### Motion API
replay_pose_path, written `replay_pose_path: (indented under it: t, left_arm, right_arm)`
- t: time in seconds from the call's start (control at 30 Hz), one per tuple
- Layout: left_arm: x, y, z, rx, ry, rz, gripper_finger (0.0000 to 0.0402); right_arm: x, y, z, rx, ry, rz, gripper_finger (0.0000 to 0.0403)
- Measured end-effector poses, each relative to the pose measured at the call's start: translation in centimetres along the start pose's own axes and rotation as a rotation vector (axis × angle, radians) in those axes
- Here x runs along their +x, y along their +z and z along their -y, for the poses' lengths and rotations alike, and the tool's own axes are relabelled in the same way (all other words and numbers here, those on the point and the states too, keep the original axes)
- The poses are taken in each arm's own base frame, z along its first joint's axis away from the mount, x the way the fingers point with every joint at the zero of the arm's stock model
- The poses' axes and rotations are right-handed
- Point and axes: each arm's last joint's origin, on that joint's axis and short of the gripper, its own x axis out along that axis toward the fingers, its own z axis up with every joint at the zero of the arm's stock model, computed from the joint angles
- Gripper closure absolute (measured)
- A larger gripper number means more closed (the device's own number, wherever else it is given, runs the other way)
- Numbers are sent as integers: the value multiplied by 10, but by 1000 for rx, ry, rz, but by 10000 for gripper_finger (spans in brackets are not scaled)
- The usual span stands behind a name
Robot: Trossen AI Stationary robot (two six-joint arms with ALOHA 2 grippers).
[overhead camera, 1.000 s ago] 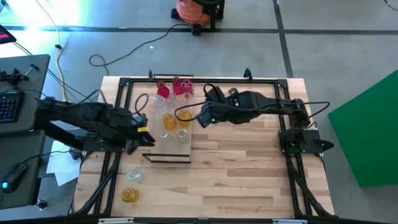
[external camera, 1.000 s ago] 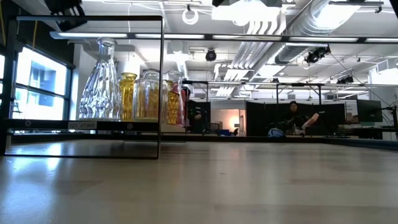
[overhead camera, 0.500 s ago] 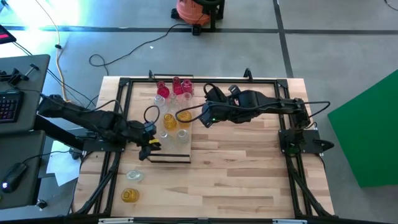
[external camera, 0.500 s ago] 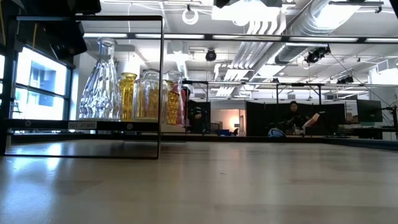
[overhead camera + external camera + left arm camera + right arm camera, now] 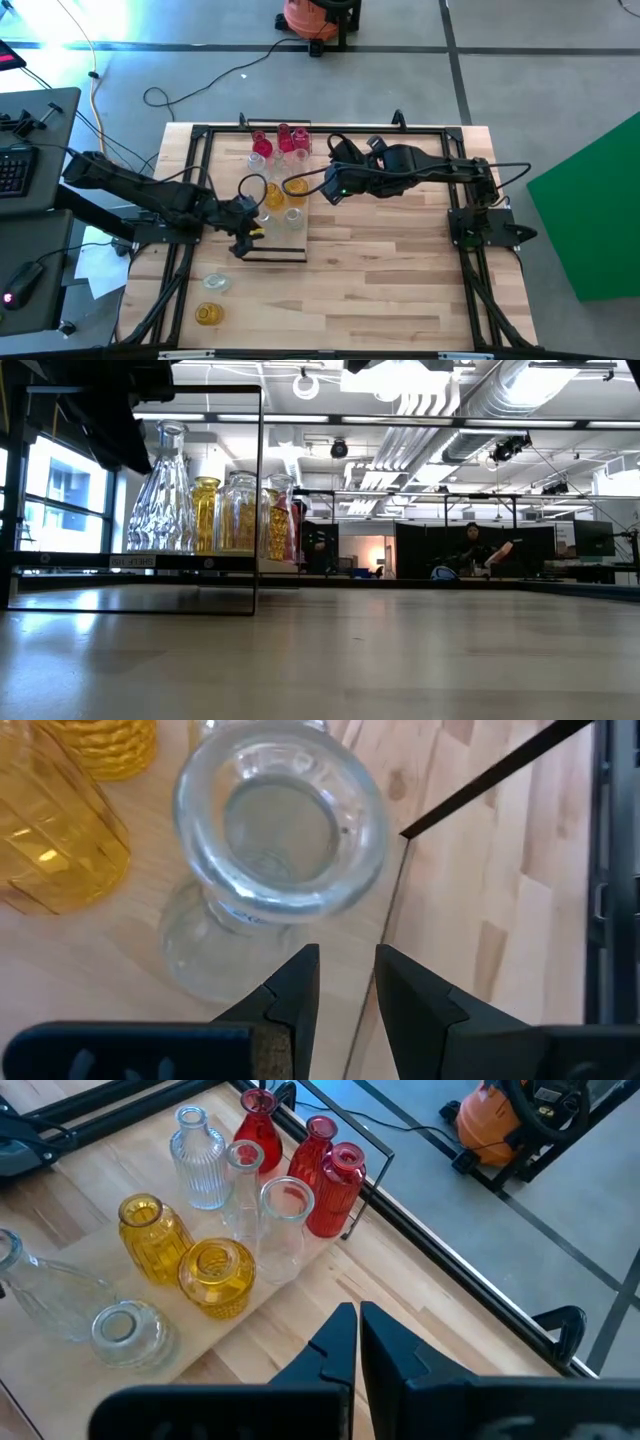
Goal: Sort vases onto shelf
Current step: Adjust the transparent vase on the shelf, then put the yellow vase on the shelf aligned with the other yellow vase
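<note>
Sorting is mostly done: your shelf holds most vases; two wait on the near-left tabletop. Left pincer, slightly apart and empty, hovers beside a clear vase; right pincer is together

Open-plan lab or workshop: exposed ceiling ducts, concrete floor, distant workstations.

Red, amber and clear vases stand upright, clustered on the light-wood shelf.
</note>
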Motion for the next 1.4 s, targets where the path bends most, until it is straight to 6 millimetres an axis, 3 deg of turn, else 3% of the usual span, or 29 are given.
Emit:
replay_pose_path:
  t: [0.93, 1.17, 1.27, 1.4]
  left_arm:
    - [0, 2, -4, -3, 127, 79, 312]
    - [0, 1, -3, -15, 79, 45, 312]
    - [-7, 1, 0, 2, -5, 14, 312]
    - [-34, 8, 6, 59, -68, 42, 312]
  right_arm:
    - [0, 0, 0, -1, 0, 0, 403]
    - [0, 0, 0, -4, 1, 0, 403]
    - [0, 0, 0, -12, 3, -4, 403]
    - [0, -1, 0, -28, -2, -12, 403]
